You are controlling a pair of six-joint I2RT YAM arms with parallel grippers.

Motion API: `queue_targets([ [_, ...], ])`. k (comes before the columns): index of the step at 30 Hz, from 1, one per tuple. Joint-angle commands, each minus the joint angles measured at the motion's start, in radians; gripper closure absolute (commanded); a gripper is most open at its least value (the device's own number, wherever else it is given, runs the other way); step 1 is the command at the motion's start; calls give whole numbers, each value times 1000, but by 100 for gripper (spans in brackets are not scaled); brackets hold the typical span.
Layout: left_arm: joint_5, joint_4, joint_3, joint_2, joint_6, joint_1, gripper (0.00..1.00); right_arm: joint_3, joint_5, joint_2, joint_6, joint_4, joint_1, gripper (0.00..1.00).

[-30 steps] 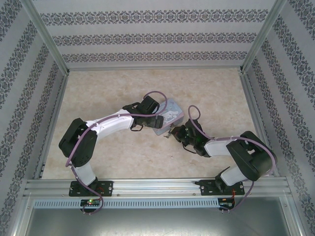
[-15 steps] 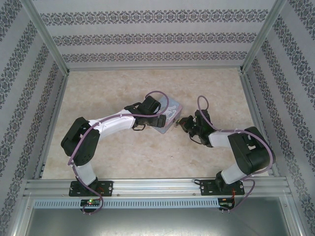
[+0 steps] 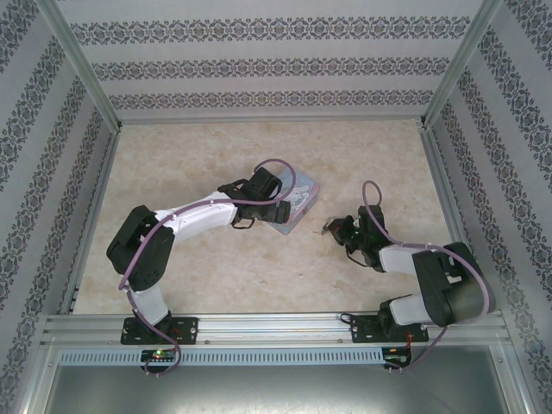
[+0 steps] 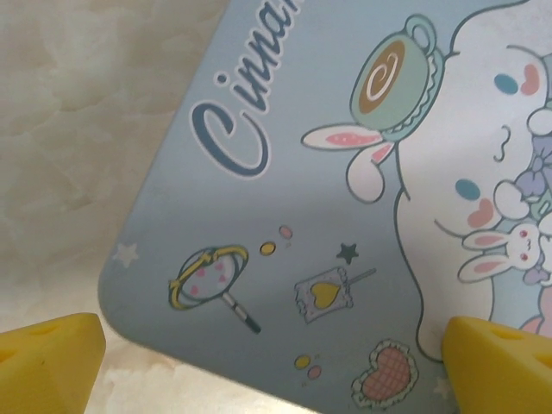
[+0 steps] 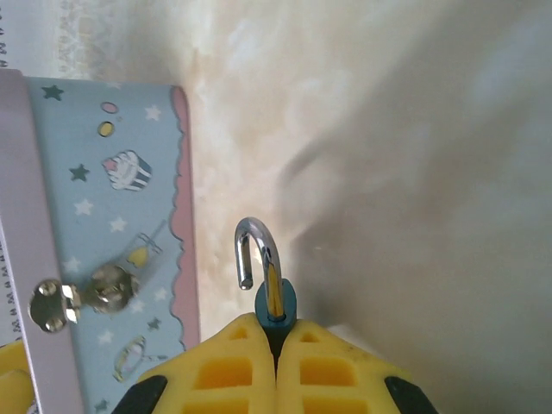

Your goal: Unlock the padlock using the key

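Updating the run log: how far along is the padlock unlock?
Done, by the look: the tiny teal padlock is off the pale blue cartoon tin, clear of its silver hasp, thin silvery shackle open with one end free. In hand: right claw shut on the padlock body; left claw open over the tin lid. Left: likely only setting the padlock down.

Pale marbled surface (image 3: pixel 190 155), with a light blue cartoon tin (image 3: pixel 302 198) lying flat near centre, roughly toward 2 o'clock.

Open table (image 3: pixel 198 155) lies all around the tin (image 3: pixel 304 198).
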Motion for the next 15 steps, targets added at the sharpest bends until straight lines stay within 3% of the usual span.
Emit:
queue_targets([
  [1,10,-176,-6,-31,26,-6,0,-60,-30,-75,-24,-40,-36,100],
  [3,36,-175,5,-56,14,-3,0,-88,-38,-128,-31,-82,-63,99],
  [4,45,-171,8,-67,8,-1,1,-97,-41,-154,-34,-102,-75,94],
  [9,97,-159,17,-133,-29,13,0,-126,-73,-297,-51,-243,-143,60],
  [15,104,-176,10,-248,-48,59,0,-96,-120,-488,-58,-441,-204,27],
])
